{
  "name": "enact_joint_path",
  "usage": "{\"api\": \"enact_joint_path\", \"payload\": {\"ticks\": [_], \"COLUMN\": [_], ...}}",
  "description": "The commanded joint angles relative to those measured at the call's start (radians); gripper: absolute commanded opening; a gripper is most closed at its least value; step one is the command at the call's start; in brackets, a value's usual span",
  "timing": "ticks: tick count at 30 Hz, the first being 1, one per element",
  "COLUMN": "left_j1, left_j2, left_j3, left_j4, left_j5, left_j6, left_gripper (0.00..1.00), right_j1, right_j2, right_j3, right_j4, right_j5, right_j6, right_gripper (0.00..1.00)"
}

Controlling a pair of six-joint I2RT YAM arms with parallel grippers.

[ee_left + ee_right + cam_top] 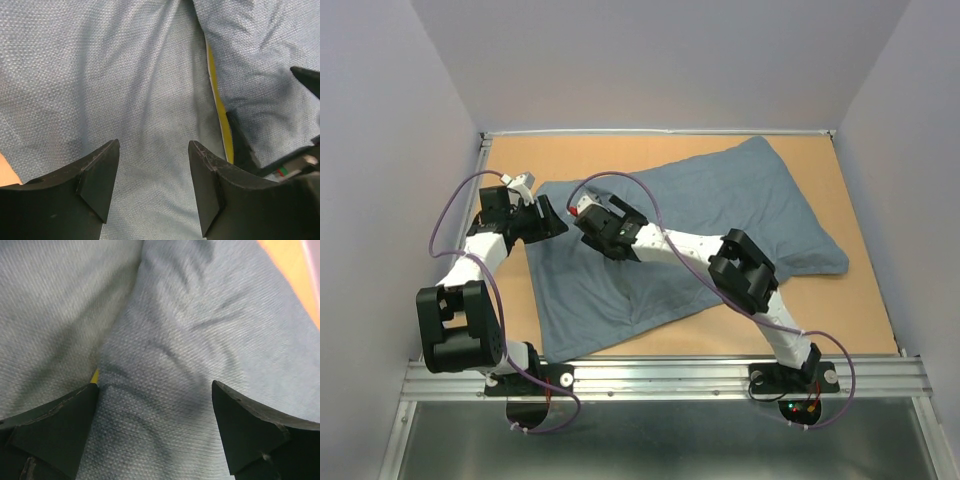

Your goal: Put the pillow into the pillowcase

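Note:
The slate-blue pillowcase (720, 220) lies spread across the table, bulging at the back right. The pillow shows only as a thin yellow and white strip (219, 102) in a fold of the cloth, and as a yellow speck (95, 375) in the right wrist view. The rest of it is hidden under the cloth. My left gripper (542, 216) is open and empty just over the pillowcase's left edge (152, 165). My right gripper (592, 226) is open and empty close beside it, over the cloth (154, 390), with its left finger next to the yellow strip.
The orange-brown table (840, 310) is bare along the right and front of the cloth. White walls enclose the left, back and right. A metal rail (670, 375) runs along the near edge. The right gripper's body (300, 155) shows at the right in the left wrist view.

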Motion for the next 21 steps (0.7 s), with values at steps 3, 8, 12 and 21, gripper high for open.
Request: {"api": "enact_joint_path", "payload": {"ticks": [3,8,12,21], "left_j1": [-0.001,-0.003,-0.003,-0.006], "left_j2": [-0.019,0.012,0.036,0.011], "left_j3": [-0.004,-0.013,-0.021,-0.011], "left_j4": [0.058,0.061,0.058,0.094], "left_j5": [-0.02,-0.07,-0.116,-0.009], "left_j6": [-0.014,-0.011,0.022,0.057], "left_gripper": [0.68,0.66,0.55,0.47], "right_j1": [-0.037,-0.093,-0.126,-0.238], "right_j2": [0.047,0.019,-0.149,-0.291], "right_j3": [-0.05,-0.009,0.033,-0.081], "right_j4": [-0.073,-0.125,-0.159,-0.158], "right_j5": [-0.098,-0.214,-0.433,-0.685], "right_j6": [0.094,0.113,0.14,0.208], "right_gripper": [0.93,0.43,0.0,0.01]}}
